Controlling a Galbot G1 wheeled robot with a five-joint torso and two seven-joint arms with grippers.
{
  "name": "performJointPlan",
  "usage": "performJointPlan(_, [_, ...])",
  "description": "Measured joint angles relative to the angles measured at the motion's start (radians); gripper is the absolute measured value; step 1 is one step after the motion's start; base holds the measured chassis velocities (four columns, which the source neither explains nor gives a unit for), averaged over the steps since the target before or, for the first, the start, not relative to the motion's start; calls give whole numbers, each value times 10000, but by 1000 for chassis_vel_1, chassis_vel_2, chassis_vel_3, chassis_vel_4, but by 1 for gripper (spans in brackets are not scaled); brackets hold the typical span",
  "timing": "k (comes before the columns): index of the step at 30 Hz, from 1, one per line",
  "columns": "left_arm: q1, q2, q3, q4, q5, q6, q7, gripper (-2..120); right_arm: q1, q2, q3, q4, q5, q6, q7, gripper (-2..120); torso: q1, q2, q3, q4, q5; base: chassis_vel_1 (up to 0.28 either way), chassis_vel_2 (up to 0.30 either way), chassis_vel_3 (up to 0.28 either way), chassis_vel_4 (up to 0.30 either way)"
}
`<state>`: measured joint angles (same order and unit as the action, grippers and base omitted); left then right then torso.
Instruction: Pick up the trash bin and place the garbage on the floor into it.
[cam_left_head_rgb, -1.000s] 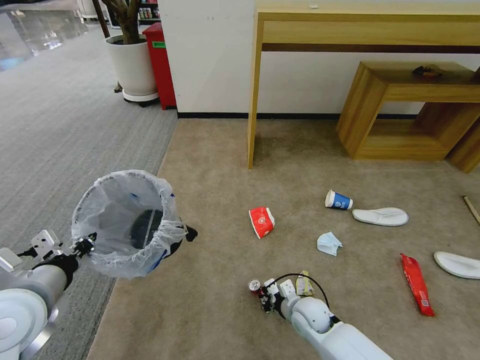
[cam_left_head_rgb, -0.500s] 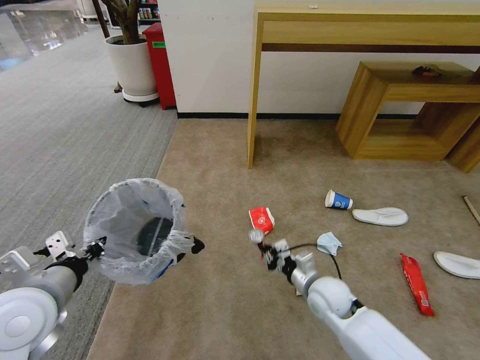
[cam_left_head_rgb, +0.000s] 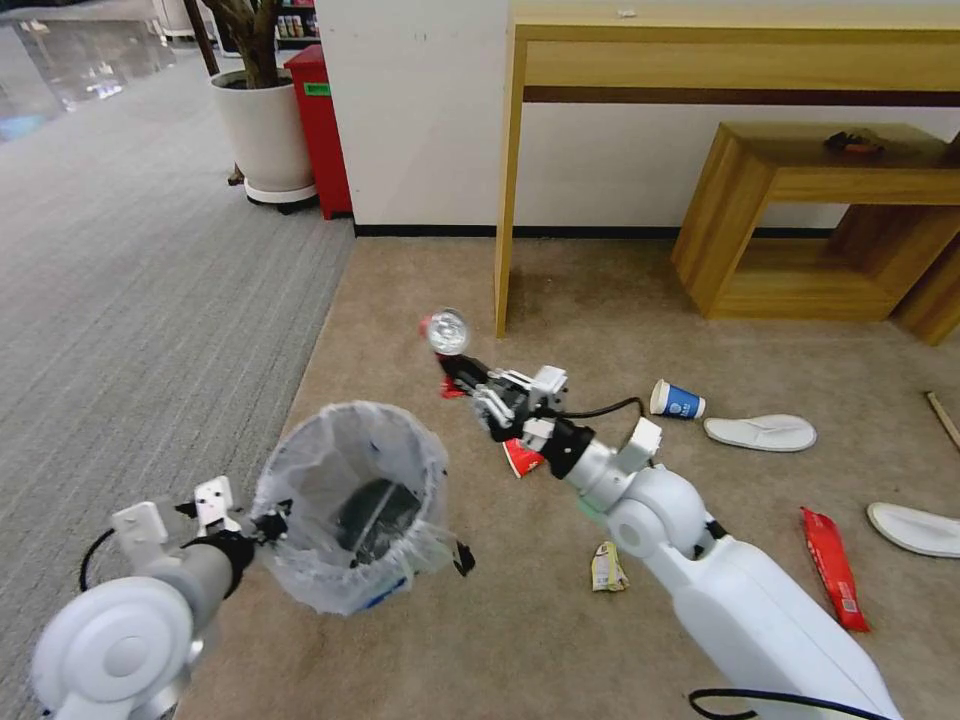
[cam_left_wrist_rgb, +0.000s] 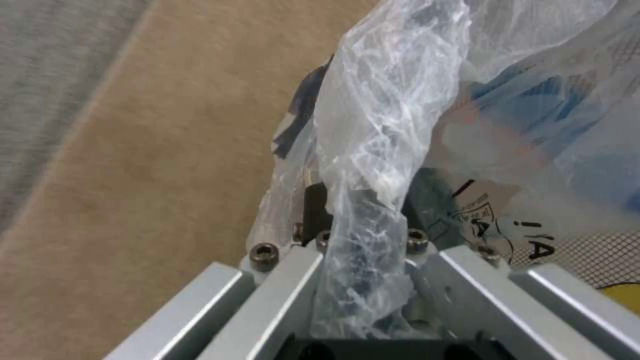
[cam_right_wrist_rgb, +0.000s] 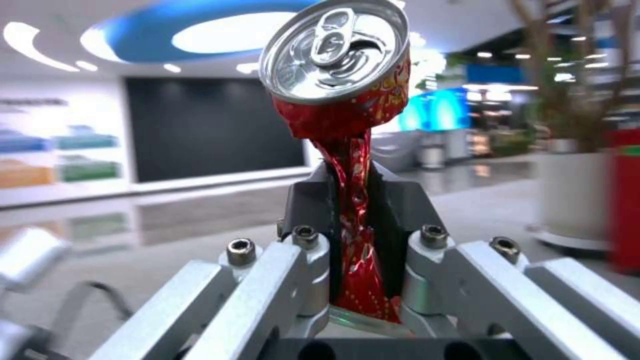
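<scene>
head view: i have the right gripper (cam_left_head_rgb: 462, 372) raised above the floor (cam_left_head_rgb: 420, 300), fingers clamped on the crushed waist of a red can (cam_left_head_rgb: 446, 333). the can sits beyond the far rim of the trash bin (cam_left_head_rgb: 352, 505) and to one side of it, not yet over the opening. the left gripper (cam_left_head_rgb: 262, 522) is pinched on the bin's rim and bag liner (cam_left_wrist_rgb: 373, 165), carrying the bin off the floor.

risk 1: the grip is on thin flattened metal only. a fast swing could let the can pivot or slide out short of the bin.

risk 2: the bin hangs from one rim point with plastic between the fingers. i judge the liner could slip, tilting the opening away.

remaining litter: blue cup (cam_left_head_rgb: 677, 400), slippers (cam_left_head_rgb: 760, 432), red wrapper (cam_left_head_rgb: 833, 567), yellow wrapper (cam_left_head_rgb: 606, 567).
</scene>
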<state>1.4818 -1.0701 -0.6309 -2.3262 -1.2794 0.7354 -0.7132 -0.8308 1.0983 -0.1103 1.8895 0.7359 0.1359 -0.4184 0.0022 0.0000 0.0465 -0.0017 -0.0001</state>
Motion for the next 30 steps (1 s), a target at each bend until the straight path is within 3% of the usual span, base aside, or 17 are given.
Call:
performJointPlan(6, [-273, -39, 403, 127, 51, 0, 0, 0, 166, 376, -1031, -341, -482, 334, -508, 10, 0, 0, 0, 0, 1, 0, 0, 0, 0])
performJointPlan(24, [-448, -96, 434, 182, 34, 0, -3, 0, 140, -137, -1182, -482, -842, 374, -890, 10, -1, 0, -1, 0, 2, 0, 0, 0, 0])
performJointPlan(29, [-370, -95, 416, 132, 113, 0, 4, 0, 118, -207, -1062, -427, -850, 337, -858, 21, 0, 0, 0, 0, 2, 0, 0, 0, 0])
performJointPlan(30, [-358, -92, 407, 126, 125, 0, 10, 0, 109, -227, -1043, -402, -854, 325, -848, 28, 0, 0, 0, 0, 2, 0, 0, 0, 0])
